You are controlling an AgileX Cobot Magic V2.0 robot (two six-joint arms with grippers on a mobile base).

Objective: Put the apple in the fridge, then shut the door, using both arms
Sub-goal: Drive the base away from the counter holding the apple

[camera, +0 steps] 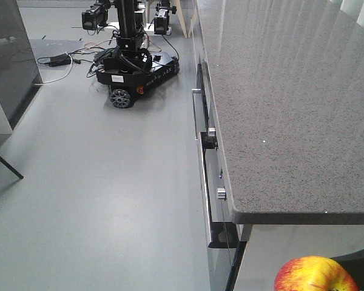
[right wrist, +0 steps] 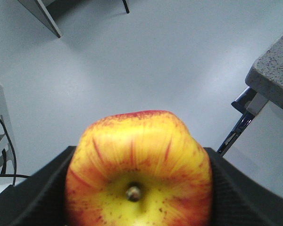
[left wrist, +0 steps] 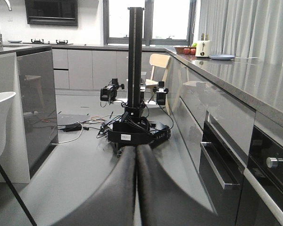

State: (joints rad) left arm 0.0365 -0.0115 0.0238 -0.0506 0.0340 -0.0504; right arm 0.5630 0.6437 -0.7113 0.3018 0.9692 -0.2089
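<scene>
Apple [right wrist: 139,172]: gripped between the right gripper [right wrist: 139,200] pads, by the counter's [camera: 279,91] near end
Left gripper [left wrist: 136,183]: fingers pressed together, nothing held
Open room: bare floor [camera: 97,182] left of the counter
Obstructions: handles [camera: 195,115] jutting from the counter's face; wheeled robot [camera: 130,66] and cables by its far end

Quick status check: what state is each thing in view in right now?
right gripper: shut on the apple.
apple: held, stem end facing the wrist camera.
left gripper: shut, empty.
oven door: closed.
wheeled robot: upright on the floor.
</scene>
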